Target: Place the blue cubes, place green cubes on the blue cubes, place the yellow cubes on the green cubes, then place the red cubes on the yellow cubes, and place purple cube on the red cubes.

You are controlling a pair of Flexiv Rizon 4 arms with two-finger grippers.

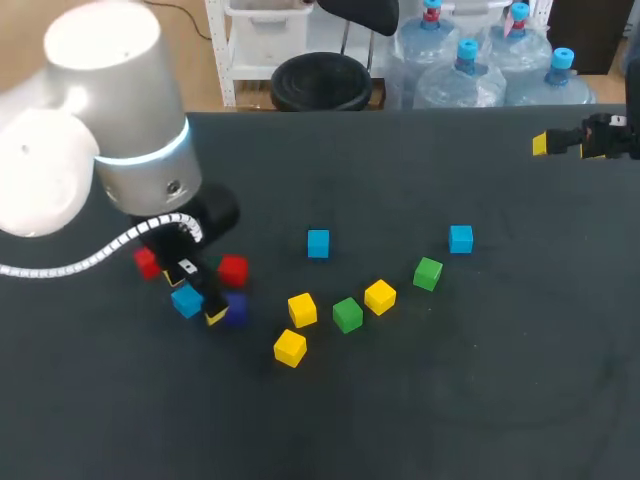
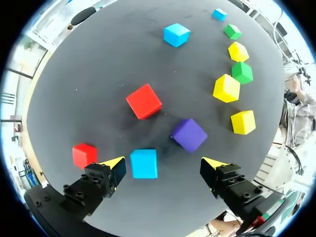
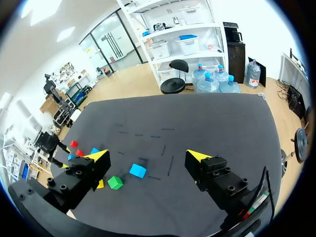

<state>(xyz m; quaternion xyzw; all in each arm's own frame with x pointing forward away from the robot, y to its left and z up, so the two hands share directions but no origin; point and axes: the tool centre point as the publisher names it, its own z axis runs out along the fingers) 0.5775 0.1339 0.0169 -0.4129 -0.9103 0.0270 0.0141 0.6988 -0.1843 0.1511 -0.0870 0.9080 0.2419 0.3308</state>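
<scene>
Left gripper [image 2: 164, 165] fingers spread, blue cube [image 2: 143, 163] between them, head view lower left; likely light, rigid, slick: pinch 2 opposite flat faces.

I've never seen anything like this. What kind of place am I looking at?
Most likely a robotics lab's test bench. You can see a dark table, the left gripper and right gripper of two robot arms, both open, and small coloured cubes scattered about, apparently for stacking practice.

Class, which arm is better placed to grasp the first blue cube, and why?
Left. The left end effector is open around a blue cube; the right end effector is far from every cube.
</scene>
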